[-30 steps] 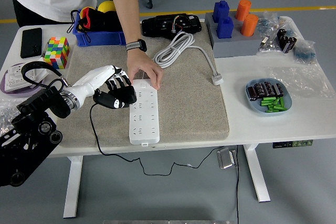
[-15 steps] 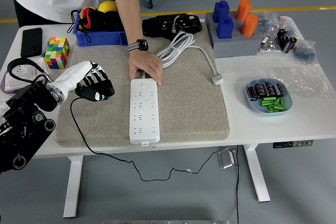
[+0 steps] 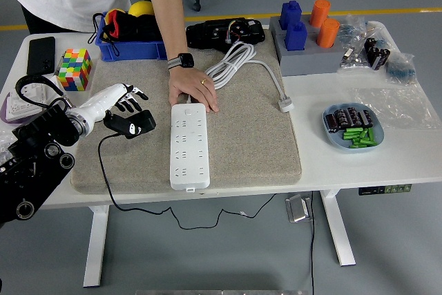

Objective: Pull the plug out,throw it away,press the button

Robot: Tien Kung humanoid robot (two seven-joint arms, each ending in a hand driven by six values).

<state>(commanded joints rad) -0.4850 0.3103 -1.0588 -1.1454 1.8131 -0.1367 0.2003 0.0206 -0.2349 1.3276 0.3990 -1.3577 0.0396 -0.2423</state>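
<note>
Left hand: your white-and-black five-fingered left hand (image 3: 123, 101) is over the grey felt mat (image 3: 255, 136), fingers loosely spread above the plug, gripping nothing.
Plug: black plug (image 3: 132, 124) lies on the mat, left of the strip, black cord (image 3: 124, 202) trailing off the near edge.
Power strip: long white power strip (image 3: 189, 146), sockets unoccupied.
Person: hand (image 3: 193, 91) presses the strip's far end.

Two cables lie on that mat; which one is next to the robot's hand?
The black cable, whose plug lies by the left hand. The white one lies coiled at the far side, beyond the person's hand.
</note>
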